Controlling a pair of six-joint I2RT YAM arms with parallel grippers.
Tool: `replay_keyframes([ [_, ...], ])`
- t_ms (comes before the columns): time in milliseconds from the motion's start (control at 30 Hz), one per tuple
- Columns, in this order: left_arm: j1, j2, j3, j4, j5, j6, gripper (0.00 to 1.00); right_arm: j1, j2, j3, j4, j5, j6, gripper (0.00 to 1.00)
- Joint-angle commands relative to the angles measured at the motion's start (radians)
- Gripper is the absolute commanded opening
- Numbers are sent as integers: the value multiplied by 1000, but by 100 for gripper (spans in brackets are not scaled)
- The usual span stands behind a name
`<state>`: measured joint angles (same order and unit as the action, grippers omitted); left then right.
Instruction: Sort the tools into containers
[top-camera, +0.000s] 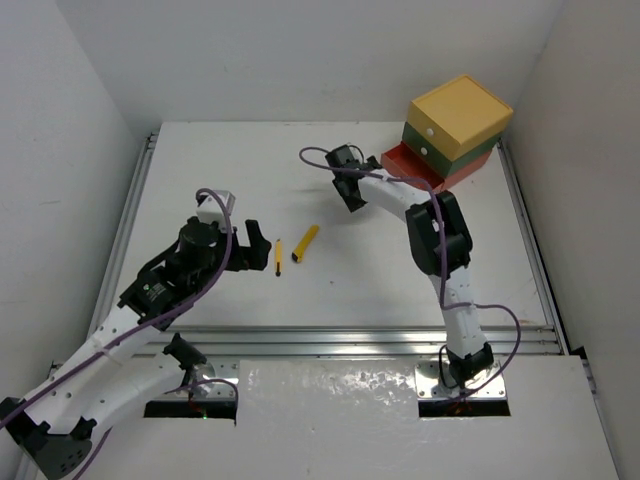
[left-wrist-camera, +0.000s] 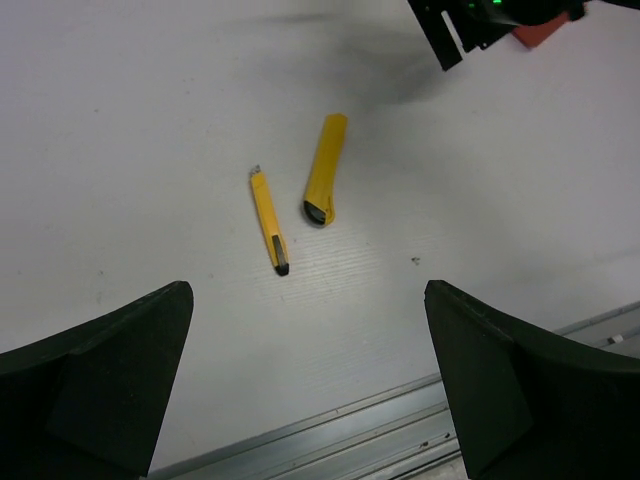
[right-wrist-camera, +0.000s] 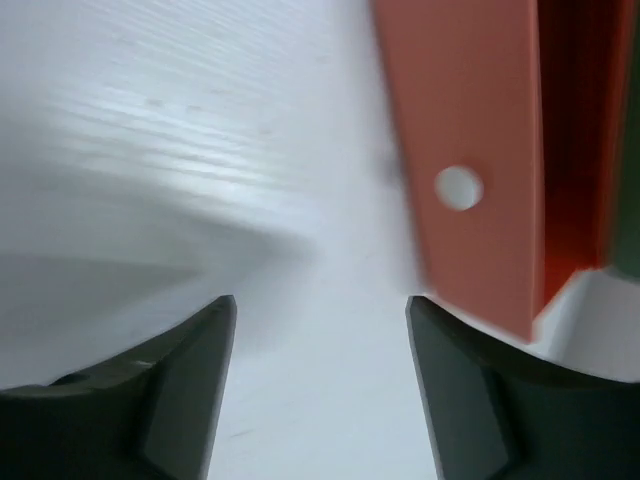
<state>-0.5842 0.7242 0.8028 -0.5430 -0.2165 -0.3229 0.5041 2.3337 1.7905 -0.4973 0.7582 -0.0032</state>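
On the white table (top-camera: 200, 160), left of centre, two tools lie side by side, close but not touching: a thin yellow-black tool (top-camera: 278, 256) (left-wrist-camera: 268, 221) and a flat yellow cutter (top-camera: 306, 243) (left-wrist-camera: 325, 170) just right of it, tilted. Any marking on them is too small to read. Bare table all around both. The left gripper (top-camera: 245, 248) (left-wrist-camera: 308, 300) hangs just left of the pair, jaws spread wide, nothing between them. Count of containers: three drawers in one stack at the far right corner, hard against the right wall: yellow drawer (top-camera: 462, 108) on top, green drawer (top-camera: 470, 152) in the middle, red-orange drawer (top-camera: 408, 164) at the bottom, jutting out left past the two above. A white knob (right-wrist-camera: 459, 187) shows on the red-orange front (right-wrist-camera: 470, 150); that view is blurred. The right gripper (top-camera: 346, 178) (right-wrist-camera: 320, 310) sits just left of that drawer, fingers parted, holding nothing. Open table between the right gripper and the two tools. Edges: an aluminium rail (top-camera: 350, 340) runs along the near side, further rails at left and right, white walls (top-camera: 60, 150) close on three sides.
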Motion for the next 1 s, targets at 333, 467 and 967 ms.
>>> replay_keyframes([
  [333, 6, -63, 44, -60, -340, -96, 100, 263, -249, -77, -98, -255, 851, 99],
  [467, 6, -57, 45, -63, -327, -91, 100, 317, -113, 111, -337, -125, 1075, 92],
  [967, 4, -91, 33, -40, -277, -71, 100, 314, 46, 54, -287, -302, 1097, 47],
])
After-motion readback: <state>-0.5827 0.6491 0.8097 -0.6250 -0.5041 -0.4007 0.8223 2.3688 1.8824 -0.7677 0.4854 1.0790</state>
